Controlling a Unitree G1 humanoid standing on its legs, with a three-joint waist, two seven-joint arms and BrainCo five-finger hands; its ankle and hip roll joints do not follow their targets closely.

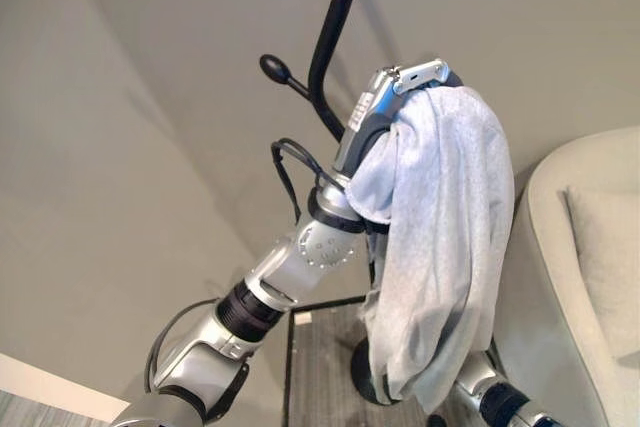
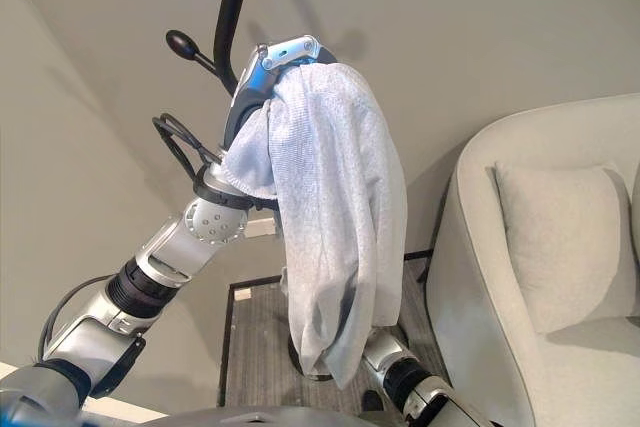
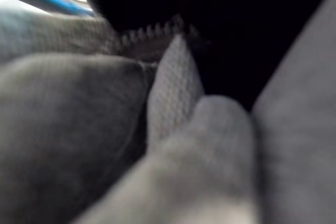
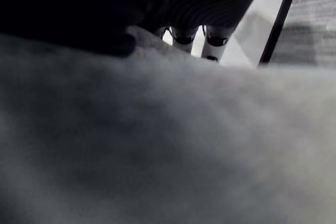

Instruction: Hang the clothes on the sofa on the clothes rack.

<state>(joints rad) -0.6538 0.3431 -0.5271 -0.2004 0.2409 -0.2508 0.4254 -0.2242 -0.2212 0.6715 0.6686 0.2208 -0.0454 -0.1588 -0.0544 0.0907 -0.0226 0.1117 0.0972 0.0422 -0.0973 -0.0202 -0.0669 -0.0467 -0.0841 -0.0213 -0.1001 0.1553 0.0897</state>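
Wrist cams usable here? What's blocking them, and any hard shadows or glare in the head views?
Left wrist view: the grey garment lies against the lens, dark above it. Right wrist view: garment covers most; right hand and the floor board's black edge show past it, backlit. Eye views: even light, no glare, faint shadow on the wall behind the left hand.

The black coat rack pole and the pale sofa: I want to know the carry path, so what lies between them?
In the right eye view, the light grey knit garment draped over the raised left hand hangs between the black rack pole and the pale sofa.
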